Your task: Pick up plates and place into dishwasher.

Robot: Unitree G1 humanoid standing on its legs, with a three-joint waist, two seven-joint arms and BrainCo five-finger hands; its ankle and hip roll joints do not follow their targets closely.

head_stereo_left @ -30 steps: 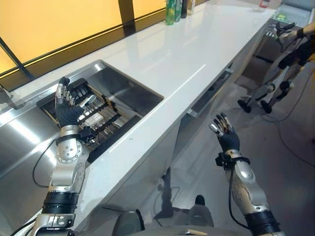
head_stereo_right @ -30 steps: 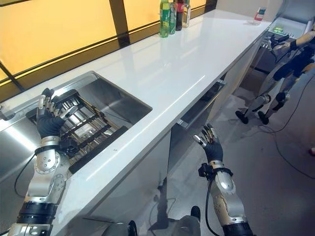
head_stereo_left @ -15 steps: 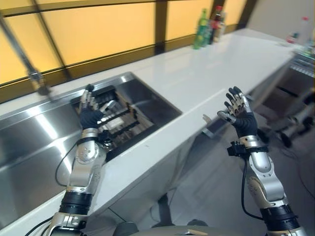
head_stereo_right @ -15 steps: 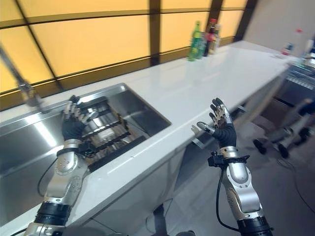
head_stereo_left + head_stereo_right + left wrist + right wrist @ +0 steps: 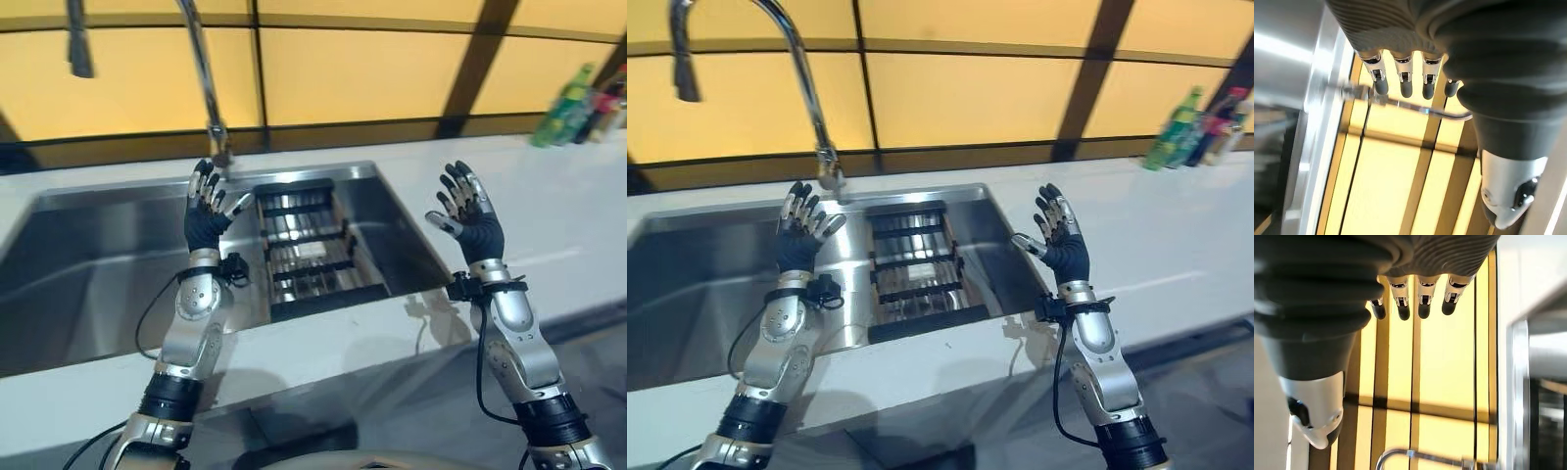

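A dark-barred dish rack (image 5: 309,250) sits in the right end of the steel sink (image 5: 98,264); I cannot make out a plate among its shiny bars. My left hand (image 5: 206,213) is raised over the sink just left of the rack, fingers (image 5: 1403,83) straight and spread, holding nothing. My right hand (image 5: 472,220) is raised to the right of the sink above the white counter (image 5: 568,235), palm facing the left hand, fingers (image 5: 1420,303) straight and empty. Neither hand touches the rack.
A tall curved faucet (image 5: 201,69) rises behind the sink, close behind my left hand. Several bottles (image 5: 566,103) stand at the far right of the counter by the yellow window panels. The counter's front edge (image 5: 323,338) runs across below both hands.
The camera has swung left, so the sink and faucet now sit centred. My right hand rose from beside the cabinet to counter height. Both hands stayed open and empty.
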